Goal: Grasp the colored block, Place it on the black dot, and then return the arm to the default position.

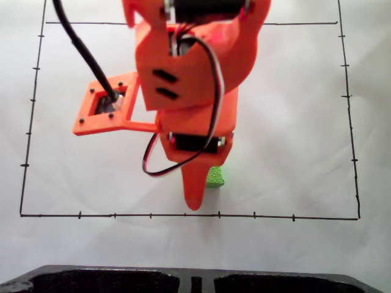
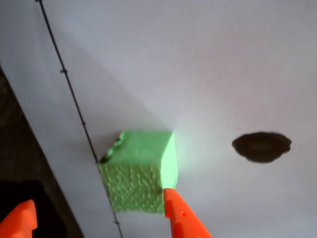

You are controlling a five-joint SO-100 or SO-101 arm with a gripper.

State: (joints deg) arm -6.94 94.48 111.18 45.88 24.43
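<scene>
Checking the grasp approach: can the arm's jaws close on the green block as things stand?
Probably yes. In the wrist view the green block sits between the gripper's open jaws on the bare white sheet, nothing blocking; the black dot lies apart.

Pebbly matt green block (image 2: 141, 176) (foam-like), smooth orange plastic arm (image 1: 195, 73), matt white sheet (image 1: 293, 152)

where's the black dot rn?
Wrist view: black dot lies right of the green block, bare paper between them, nothing on it.
</scene>
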